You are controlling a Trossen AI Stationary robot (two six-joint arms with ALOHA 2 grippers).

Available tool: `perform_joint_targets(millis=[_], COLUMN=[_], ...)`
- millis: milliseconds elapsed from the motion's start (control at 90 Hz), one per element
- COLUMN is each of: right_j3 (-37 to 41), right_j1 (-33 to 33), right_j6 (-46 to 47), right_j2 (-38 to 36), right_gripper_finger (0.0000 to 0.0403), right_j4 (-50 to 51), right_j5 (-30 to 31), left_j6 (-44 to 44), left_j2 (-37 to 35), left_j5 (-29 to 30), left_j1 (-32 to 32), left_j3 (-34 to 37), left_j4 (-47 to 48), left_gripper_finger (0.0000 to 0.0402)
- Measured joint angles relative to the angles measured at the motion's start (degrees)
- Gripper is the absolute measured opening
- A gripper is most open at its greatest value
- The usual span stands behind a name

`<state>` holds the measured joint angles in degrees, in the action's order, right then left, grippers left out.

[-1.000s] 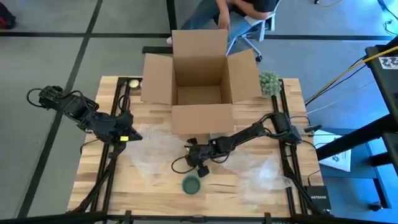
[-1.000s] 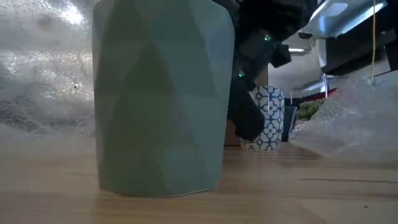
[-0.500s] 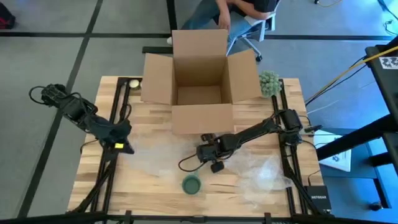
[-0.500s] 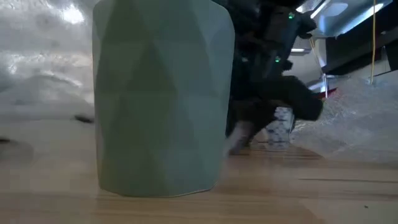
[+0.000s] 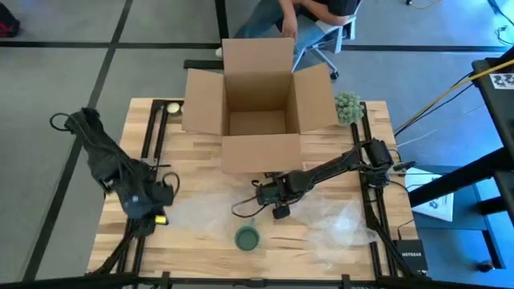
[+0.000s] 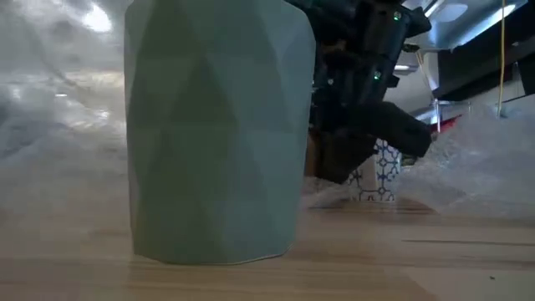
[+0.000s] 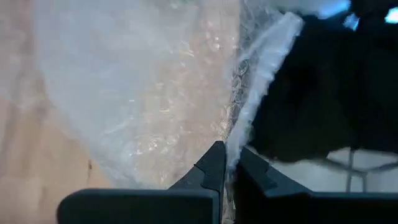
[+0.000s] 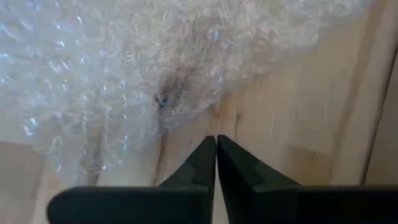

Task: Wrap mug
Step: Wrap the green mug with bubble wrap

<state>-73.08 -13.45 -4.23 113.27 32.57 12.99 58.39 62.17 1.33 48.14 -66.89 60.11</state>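
The left end effector (image 7: 227, 163) has swung outward, pinching bubble wrap (image 7: 143, 93); right end effector (image 8: 216, 155) closed empty behind green mug (image 5: 247, 238)

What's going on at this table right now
A two-armed robot is working on wrapping a green faceted mug that stands upright near the table's front edge. The left gripper is pinching the edge of a bubble wrap sheet beside the mug. The right gripper, fingers shut on nothing, hovers just behind the mug. An open cardboard box waits at the back.
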Motion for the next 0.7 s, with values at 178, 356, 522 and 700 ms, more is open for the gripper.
perform_joint_targets(millis=[178, 356, 522, 700], right_j3=[-0.06, -0.19, -0.15, -0.5], right_j1=[-0.02, -0.04, 0.14, 0.75], right_j6=[-0.03, -0.04, -0.31, 0.61], right_j2=[-0.71, 0.13, 4.16, 5.57], right_gripper_finger=[0.0001, 0.0001, 0.0001, 0.0001], right_j4=[-8.86, -18.3, -19.17, -13.67], right_j5=[-4.04, -9.2, -9.57, -2.41], left_j6=[1.24, 1.92, 3.36, 4.18], left_j2=[1.55, 1.38, 1.76, 3.17], left_j5=[4.58, 10.11, 12.32, 12.46], left_j1=[3.84, 7.85, 9.67, 10.83], left_j3=[0.04, 0.04, 0.04, 0.03], left_j4=[-3.36, -6.03, -6.01, -8.12], left_gripper_finger=[0.0, 0.0, 0.0, 0.0])
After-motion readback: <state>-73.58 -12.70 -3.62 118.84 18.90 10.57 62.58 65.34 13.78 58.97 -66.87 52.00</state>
